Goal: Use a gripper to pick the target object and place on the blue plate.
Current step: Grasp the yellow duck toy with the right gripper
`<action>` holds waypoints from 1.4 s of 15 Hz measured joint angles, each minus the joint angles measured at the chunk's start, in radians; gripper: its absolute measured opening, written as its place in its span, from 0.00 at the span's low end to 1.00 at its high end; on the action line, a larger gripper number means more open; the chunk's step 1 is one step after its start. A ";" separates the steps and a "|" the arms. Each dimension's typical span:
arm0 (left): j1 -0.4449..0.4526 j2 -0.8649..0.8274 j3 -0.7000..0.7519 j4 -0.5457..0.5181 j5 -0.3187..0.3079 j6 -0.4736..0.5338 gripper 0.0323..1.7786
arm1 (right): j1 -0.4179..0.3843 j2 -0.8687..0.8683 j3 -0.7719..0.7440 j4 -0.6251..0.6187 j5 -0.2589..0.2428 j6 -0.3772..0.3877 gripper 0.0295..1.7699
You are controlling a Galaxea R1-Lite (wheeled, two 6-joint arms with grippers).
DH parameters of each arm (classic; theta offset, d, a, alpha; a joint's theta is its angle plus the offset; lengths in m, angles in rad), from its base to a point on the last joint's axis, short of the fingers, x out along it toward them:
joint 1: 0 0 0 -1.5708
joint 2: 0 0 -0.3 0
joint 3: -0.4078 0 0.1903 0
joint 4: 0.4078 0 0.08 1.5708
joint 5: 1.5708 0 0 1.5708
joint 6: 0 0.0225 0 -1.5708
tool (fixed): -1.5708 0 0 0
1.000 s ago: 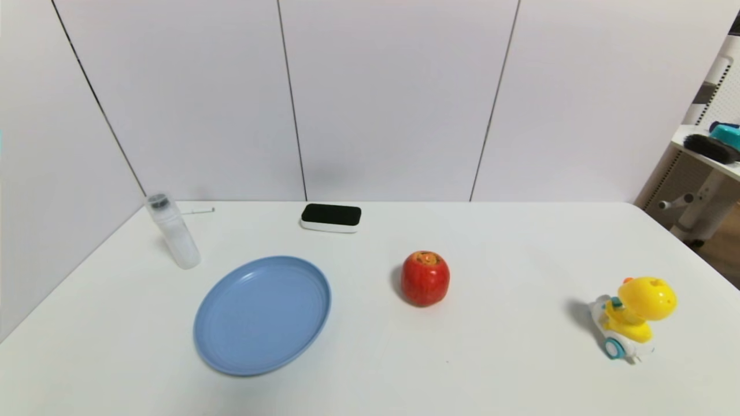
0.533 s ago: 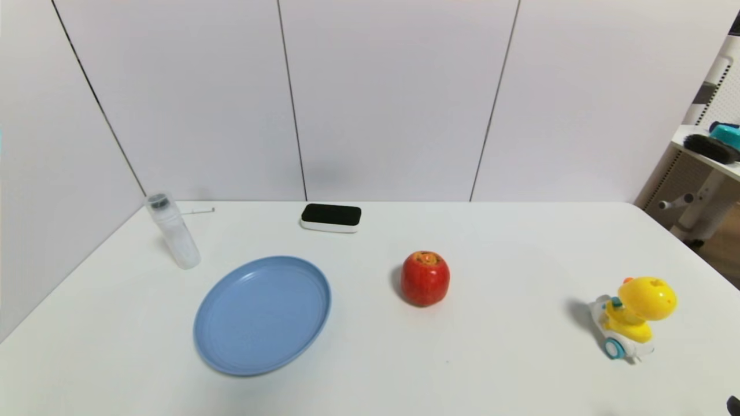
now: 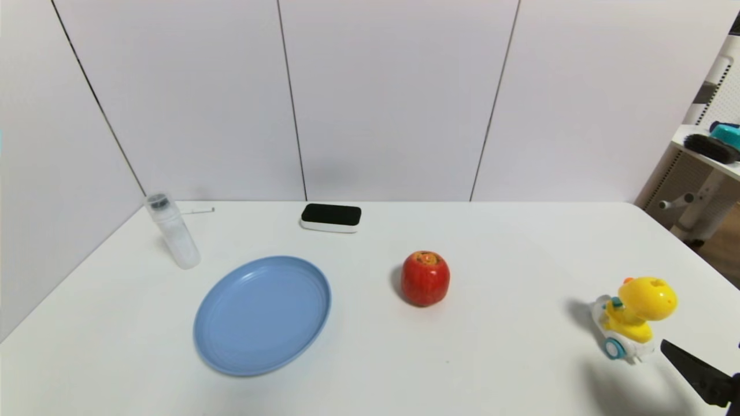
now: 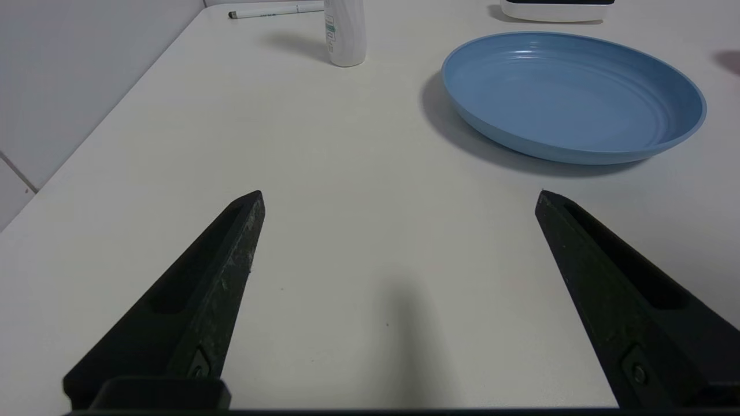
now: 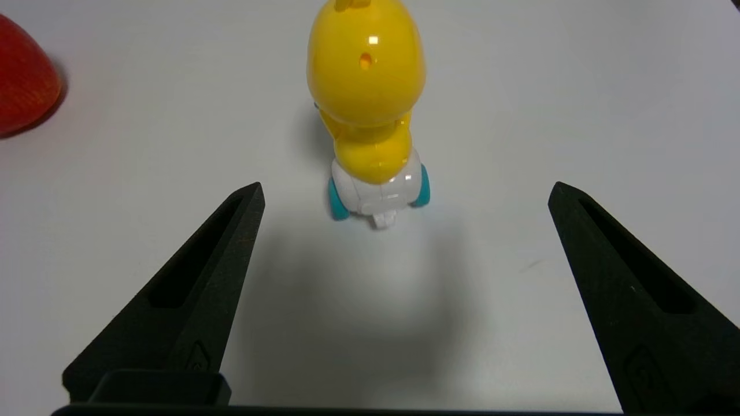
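Right gripper [image 5: 404, 190] gapes empty just short of your toy duck [image 5: 370, 110]; grasping and the blue plate [image 3: 262, 315] remain

we see a white table [image 3: 520, 242] backed by pale grey wall panels [image 3: 393, 98] split by dark seams. at far right a white shelf [image 3: 702, 151] holds a black brush [image 3: 710, 147] above wooden floor [image 3: 725, 248].

Two matte black claws, left gripper [image 4: 399, 196] and right gripper [image 5: 404, 188], each with long tapering wedge fingers [image 4: 202, 300], a shallow slot down the inner face, a small screw near the base, scuffed pale specks along the edges.
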State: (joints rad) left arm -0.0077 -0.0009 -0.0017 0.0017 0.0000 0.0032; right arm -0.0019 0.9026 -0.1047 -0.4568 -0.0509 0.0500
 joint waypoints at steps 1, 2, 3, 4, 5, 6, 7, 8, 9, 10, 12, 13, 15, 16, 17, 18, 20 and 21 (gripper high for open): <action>0.000 0.000 0.000 0.000 0.000 -0.001 0.95 | 0.001 0.051 0.005 -0.056 0.000 0.000 0.96; 0.000 0.000 0.000 0.000 0.000 -0.001 0.95 | 0.002 0.089 0.006 -0.094 0.000 -0.003 0.96; 0.000 0.000 0.000 0.000 0.000 0.000 0.95 | 0.002 0.118 0.006 -0.121 0.001 -0.004 0.96; 0.000 0.000 0.000 0.000 0.000 0.000 0.95 | 0.002 0.136 0.006 -0.144 0.001 -0.005 0.96; 0.000 0.000 0.000 0.000 0.000 0.000 0.95 | 0.000 0.148 0.010 -0.179 0.000 -0.006 0.96; 0.000 0.000 0.000 0.000 0.000 0.000 0.95 | -0.003 0.155 0.016 -0.214 -0.001 -0.006 0.96; 0.000 0.000 0.000 0.000 0.000 0.000 0.95 | -0.005 0.160 0.022 -0.248 -0.002 -0.004 0.96; 0.000 0.000 0.000 0.000 0.000 0.000 0.95 | -0.007 0.164 0.029 -0.279 -0.004 0.000 0.96; 0.000 0.000 0.000 0.000 0.000 0.000 0.95 | -0.007 0.168 0.039 -0.306 -0.015 0.001 0.96; 0.000 0.000 0.000 0.000 0.000 0.000 0.95 | -0.007 0.173 0.053 -0.319 -0.038 0.001 0.96; 0.000 0.000 0.000 0.000 0.000 0.000 0.95 | -0.007 0.185 0.087 -0.323 -0.059 0.002 0.96; 0.000 0.000 0.000 0.000 0.000 0.000 0.95 | -0.006 0.191 0.095 -0.325 -0.060 0.002 0.96; 0.000 0.000 0.000 0.000 0.000 0.000 0.95 | -0.002 0.206 0.102 -0.326 -0.060 0.005 0.96; 0.000 0.000 0.000 0.000 0.000 0.000 0.95 | 0.000 0.211 0.103 -0.324 -0.058 0.007 0.96; 0.000 0.000 0.000 0.000 0.000 0.000 0.95 | 0.002 0.216 0.103 -0.324 -0.054 0.007 0.96; 0.000 0.000 0.000 0.000 0.000 0.000 0.95 | 0.004 0.221 0.104 -0.324 -0.052 0.007 0.96; 0.000 0.000 0.000 0.000 0.000 0.000 0.95 | 0.019 0.237 0.104 -0.326 -0.051 0.006 0.96; 0.000 0.000 0.000 0.000 0.000 0.000 0.95 | 0.027 0.245 0.104 -0.327 -0.051 0.006 0.96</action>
State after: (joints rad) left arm -0.0077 -0.0009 -0.0017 0.0017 0.0000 0.0028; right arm 0.0253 1.1479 -0.0004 -0.7836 -0.1023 0.0562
